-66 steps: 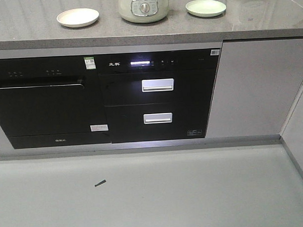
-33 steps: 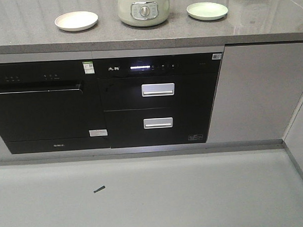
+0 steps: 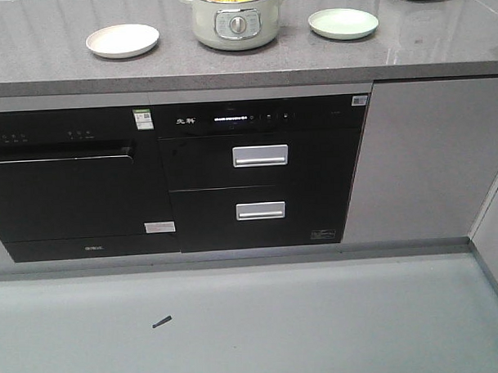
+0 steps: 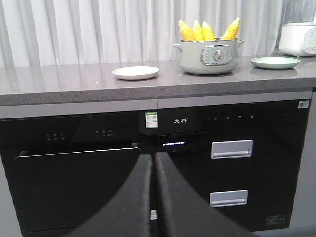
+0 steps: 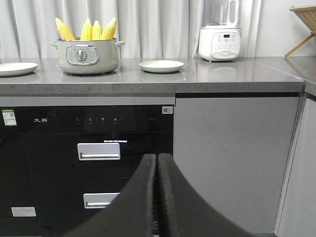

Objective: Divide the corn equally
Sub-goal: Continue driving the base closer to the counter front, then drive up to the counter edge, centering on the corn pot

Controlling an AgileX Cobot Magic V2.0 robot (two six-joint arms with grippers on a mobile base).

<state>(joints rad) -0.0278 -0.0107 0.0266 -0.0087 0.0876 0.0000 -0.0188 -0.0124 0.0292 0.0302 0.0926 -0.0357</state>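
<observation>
the left gripper (image 4: pixel 153 158) is showing in the left wrist view as a pair of matte black fingers (image 4: pixel 129 197) rising from the bottom edge. each finger is spreading wide at the base and tapering in a smooth curve to a narrow tip, so the pair is forming a flared, horn-like outline. a thin dark seam is running straight down between them. the right gripper (image 5: pixel 157 157) is looking the same in the right wrist view: two plain black fingers (image 5: pixel 185 202), smooth-surfaced and uniform in colour, with a faint dull sheen lying along the curved outer edges.
</observation>
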